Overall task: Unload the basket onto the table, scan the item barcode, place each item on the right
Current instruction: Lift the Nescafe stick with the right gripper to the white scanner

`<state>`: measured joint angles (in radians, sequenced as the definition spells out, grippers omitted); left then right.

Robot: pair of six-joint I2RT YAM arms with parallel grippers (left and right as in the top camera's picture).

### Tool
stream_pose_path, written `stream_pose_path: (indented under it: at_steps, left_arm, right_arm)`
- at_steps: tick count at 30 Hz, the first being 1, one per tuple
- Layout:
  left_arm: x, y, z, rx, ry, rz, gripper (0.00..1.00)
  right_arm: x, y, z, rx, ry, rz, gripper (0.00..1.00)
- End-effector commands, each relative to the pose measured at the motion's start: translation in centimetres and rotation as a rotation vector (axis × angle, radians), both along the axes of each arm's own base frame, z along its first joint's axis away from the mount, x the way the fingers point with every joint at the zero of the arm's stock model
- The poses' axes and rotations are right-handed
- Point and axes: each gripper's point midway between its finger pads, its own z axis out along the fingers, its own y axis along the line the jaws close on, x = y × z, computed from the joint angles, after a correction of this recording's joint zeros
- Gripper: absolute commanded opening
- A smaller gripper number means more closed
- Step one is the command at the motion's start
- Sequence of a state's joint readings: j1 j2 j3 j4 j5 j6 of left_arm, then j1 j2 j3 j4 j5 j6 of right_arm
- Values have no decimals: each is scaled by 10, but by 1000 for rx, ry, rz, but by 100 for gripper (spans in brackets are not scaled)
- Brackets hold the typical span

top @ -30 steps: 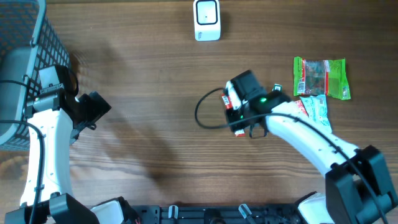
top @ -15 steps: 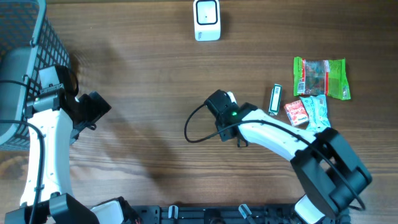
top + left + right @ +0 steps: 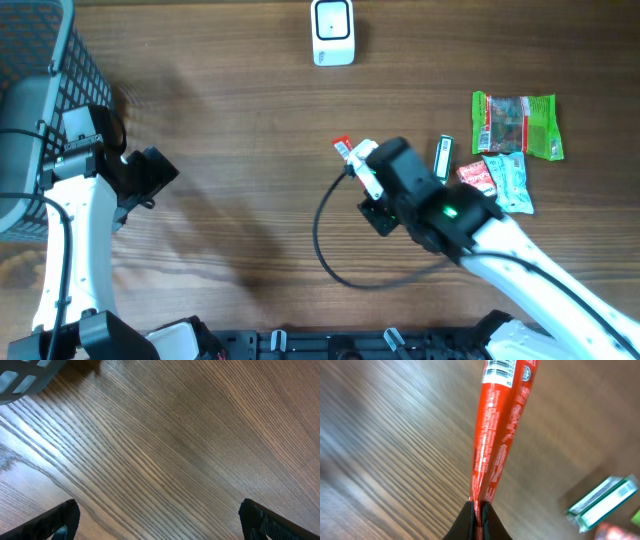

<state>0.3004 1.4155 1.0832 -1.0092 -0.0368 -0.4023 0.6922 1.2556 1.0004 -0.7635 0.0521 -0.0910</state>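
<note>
A flat red packet with white print hangs above the table, pinched at its lower edge by my right gripper, which is shut on it. A barcode shows at the packet's far end. From overhead the red packet sticks out to the upper left of my right gripper, near the table's middle. A white scanner stands at the far edge, well apart from the packet. My left gripper is open over bare wood at the left; the left gripper holds nothing.
Several other packs lie at the right: a green bag, a slim green box, a small red pack and a teal packet. A grey wire basket fills the far left corner. A black cable loops under the right arm.
The right jaws have closed tight on the red packet, and the right arm has swung and risen with it. The left arm has not moved.
</note>
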Motion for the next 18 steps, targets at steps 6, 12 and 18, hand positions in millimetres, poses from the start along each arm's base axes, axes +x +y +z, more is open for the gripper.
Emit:
stream_pose_path:
  at_steps: [6, 12, 18]
  left_arm:
    - [-1, 2, 2, 6, -8, 16, 100]
    - [-2, 2, 2, 6, -7, 16, 100]
    - [-2, 2, 2, 6, -7, 16, 100]
  right_arm:
    - [-43, 25, 69, 165, -180, 430, 4]
    - [-66, 38, 70, 210, -166, 621, 5]
    - [-73, 53, 84, 379, -70, 541, 4]
